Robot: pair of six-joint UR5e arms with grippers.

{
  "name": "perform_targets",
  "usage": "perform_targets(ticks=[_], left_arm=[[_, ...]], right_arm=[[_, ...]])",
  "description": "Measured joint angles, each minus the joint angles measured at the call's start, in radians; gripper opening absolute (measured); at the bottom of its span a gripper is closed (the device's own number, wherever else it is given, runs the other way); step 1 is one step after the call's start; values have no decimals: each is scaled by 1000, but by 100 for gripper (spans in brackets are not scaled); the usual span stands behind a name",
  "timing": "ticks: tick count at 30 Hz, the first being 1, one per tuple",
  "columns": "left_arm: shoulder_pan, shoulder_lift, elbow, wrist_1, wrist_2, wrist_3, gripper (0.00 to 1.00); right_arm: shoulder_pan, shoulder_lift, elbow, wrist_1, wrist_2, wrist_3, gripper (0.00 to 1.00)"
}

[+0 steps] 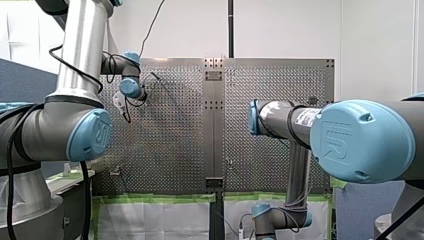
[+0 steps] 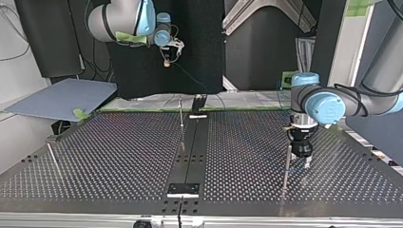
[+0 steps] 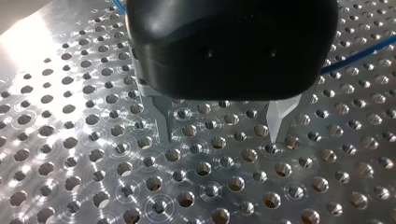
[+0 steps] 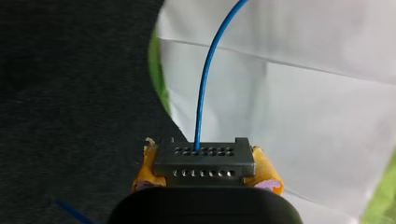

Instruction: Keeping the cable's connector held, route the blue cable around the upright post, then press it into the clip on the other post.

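The table [image 2: 119,156] is showing as a broad metal plate, dotted all over with round holes and glinting under the light, with a darker flat strip [image 2: 192,142] running down its middle. My left arm [image 2: 328,104], a grey tube with pale blue joint caps, is reaching down at the top view's right. My right arm [image 2: 123,19], built the same way, is hanging raised beyond the table's far edge.

My left gripper [image 3: 219,133] is hovering low over the plate. Its body is smooth, rounded black, and its two tapered metal fingers [image 3: 161,116] are standing well apart with only bare holes between them. My right gripper [image 4: 206,165] is clamping its yellow pads [image 4: 267,170] onto the connector [image 4: 205,154], a dark grey rectangular block with rows of small slots.

Four thin, upright metal posts are standing on the table. One post [image 2: 286,166] is just beside my left gripper, a middle post [image 2: 181,114] is by the strip, a side post [image 2: 52,156] is at the top view's left, and a fourth is mostly hidden behind my left arm in that view.

The blue cable [image 4: 205,84], thin and glossy, is curving away from the connector in my right gripper.
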Motion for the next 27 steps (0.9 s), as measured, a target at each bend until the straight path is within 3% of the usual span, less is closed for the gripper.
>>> perform_targets(ticks=[12, 27], left_arm=[[-2, 0, 0, -7, -1, 0, 100], [-10, 2, 0, -54, -3, -19, 100]], right_arm=[[-18, -107, 94, -106, 1, 7, 0], [-38, -238, 180, -177, 5, 14, 0]])
